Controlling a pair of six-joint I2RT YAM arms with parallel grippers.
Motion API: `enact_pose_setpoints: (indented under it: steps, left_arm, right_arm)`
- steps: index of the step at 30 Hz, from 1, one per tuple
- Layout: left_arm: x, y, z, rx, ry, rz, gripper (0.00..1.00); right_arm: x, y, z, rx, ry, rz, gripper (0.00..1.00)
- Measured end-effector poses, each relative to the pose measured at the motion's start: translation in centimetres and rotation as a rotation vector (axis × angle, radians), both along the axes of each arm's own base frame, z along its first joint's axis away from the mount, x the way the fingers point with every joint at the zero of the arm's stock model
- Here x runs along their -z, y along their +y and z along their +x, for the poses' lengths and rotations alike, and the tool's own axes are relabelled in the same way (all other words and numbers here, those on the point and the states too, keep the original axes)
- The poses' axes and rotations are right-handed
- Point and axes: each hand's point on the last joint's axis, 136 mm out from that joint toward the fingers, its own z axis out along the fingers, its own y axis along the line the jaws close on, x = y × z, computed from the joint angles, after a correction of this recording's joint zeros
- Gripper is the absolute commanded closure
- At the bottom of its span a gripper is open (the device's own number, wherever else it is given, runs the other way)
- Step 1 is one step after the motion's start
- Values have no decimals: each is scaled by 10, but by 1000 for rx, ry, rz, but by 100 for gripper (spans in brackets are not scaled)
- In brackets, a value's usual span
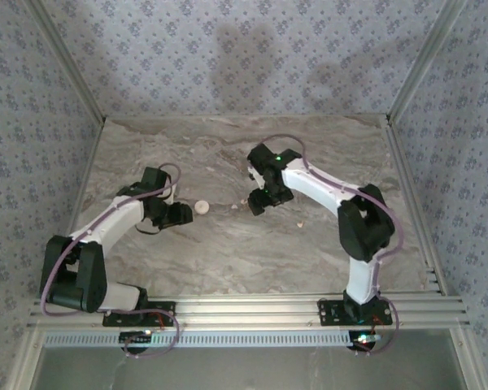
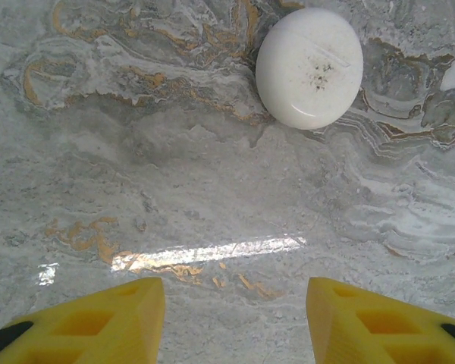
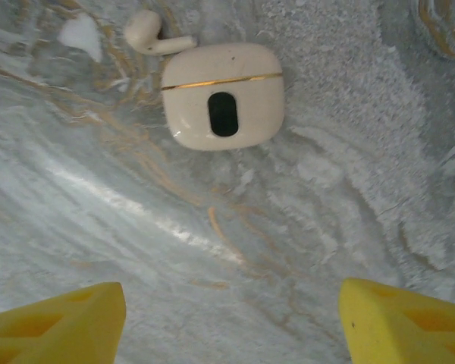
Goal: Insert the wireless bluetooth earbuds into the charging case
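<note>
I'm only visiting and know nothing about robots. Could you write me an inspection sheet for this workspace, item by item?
Surface: marble-patterned table, with one glare streak in the left wrist view.
Job's things: the rounded case part with a dark hollow lies flat. One earbud is right beside its corner. The round disc part lies apart, ahead of the left hand. A pale speck may be the second earbud, but it is too small to tell.
Clutter: nothing seen.
Hands: left hand and right hand are open and hold nothing.
Cables: a purple cable runs along the arm.
Surroundings: patterned walls; metal rails at the near edge.
</note>
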Motion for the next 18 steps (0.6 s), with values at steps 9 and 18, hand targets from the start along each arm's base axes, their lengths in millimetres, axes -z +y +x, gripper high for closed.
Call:
enact_pose_setpoints:
  steps: [9,18]
  left_arm:
    - [-6,1,7,-10,-48,-12,47]
    - [-13,5,10,-27,-77,-19,47]
  right_arm:
    - [16,10,22,-94,32,-86,20]
    - [35,27,37,-140,65,-76,20]
